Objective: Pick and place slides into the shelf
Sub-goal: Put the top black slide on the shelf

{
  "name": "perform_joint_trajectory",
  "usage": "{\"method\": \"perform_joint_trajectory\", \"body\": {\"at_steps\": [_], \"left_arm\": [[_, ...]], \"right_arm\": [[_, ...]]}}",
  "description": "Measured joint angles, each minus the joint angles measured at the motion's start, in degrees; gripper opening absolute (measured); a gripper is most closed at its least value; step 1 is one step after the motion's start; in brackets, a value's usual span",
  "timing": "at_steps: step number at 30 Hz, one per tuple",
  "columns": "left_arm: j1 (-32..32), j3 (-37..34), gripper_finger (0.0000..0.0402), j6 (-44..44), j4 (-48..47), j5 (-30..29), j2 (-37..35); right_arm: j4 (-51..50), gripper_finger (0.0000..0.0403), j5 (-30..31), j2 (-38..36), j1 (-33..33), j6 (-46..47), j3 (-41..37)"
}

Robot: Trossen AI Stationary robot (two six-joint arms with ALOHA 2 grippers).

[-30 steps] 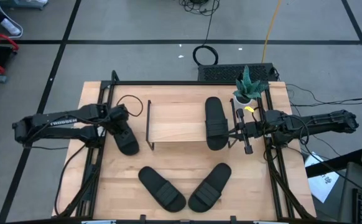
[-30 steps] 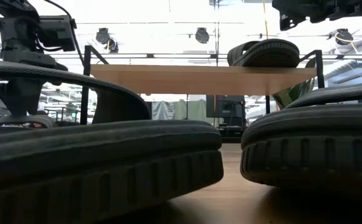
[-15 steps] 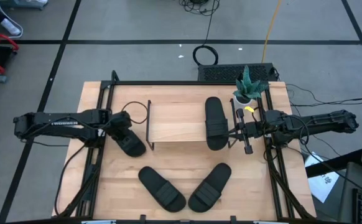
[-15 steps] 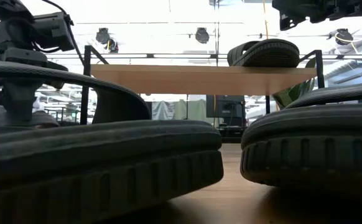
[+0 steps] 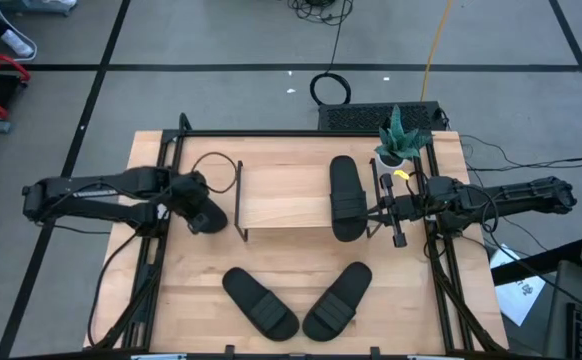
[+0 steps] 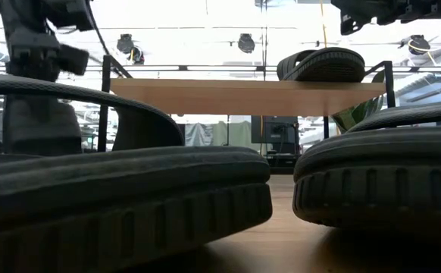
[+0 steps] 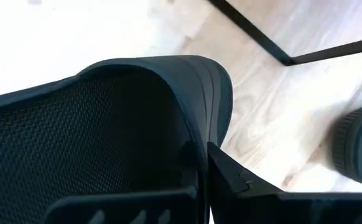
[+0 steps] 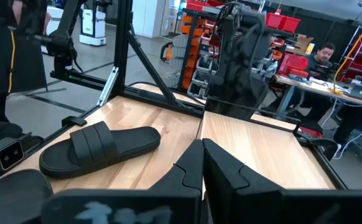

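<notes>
Slides, 4 matte black open-toe sandals with 1 wide strap each, are spread across 3 places in the high view: 1 lies on the right end of the low shelf with a light wooden plank top and thin black metal side frames (image 5: 281, 200), 2 lie toe-together on the table near its front edge (image 5: 259, 302) (image 5: 337, 300), and the carried slide (image 5: 207, 213) hangs in the left gripper (image 5: 193, 203) just outside the shelf's left frame. The free plank lies to that gripper's right, so the left arm is the nearer one for the placing; the long axis of the carried slide cannot be read from above. The right gripper (image 5: 386, 211) waits at the shelf's right frame, beside the placed slide (image 5: 346, 197). In the low view the 2 table slides fill the foreground, the placed slide (image 6: 323, 64) rests on the plank's right end, and the left arm's load shows as a dark mass (image 6: 42, 125) left of the shelf's black post. In the left wrist view the fingers are clamped on the carried slide's thick edge (image 7: 137, 124), the shelf's frame close beyond. In the right wrist view the fingers (image 8: 187, 169) sit nearly together and hold nothing, a slide (image 8: 100, 147) lying on the table to the left of the plank and below it.
</notes>
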Motion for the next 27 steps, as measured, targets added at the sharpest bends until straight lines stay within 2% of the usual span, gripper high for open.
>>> {"method": "perform_joint_trajectory", "body": {"at_steps": [11,17,20,23,27], "left_arm": [[-0.1,20.6,0.0001,4.2,-16.0,-11.2,0.0],[-0.1,30.6,0.0001,10.2,-16.1,-18.3,0.3],[0.0,34.1,0.0001,15.2,-11.5,-20.6,0.7],[0.0,34.8,0.0000,22.8,-0.4,-17.1,0.6],[0.2,34.5,0.0000,34.4,14.4,-2.0,2.3]], "right_arm": [[1.3,0.0000,0.0,0.9,0.0,-0.1,0.0],[1.8,0.0000,0.0,1.6,0.0,-1.0,0.0],[2.4,0.0000,0.0,1.9,0.0,-1.2,0.0],[3.8,0.0000,0.0,1.9,0.0,-1.3,0.0],[4.7,0.0000,0.0,1.9,0.0,-1.2,0.0]]}}
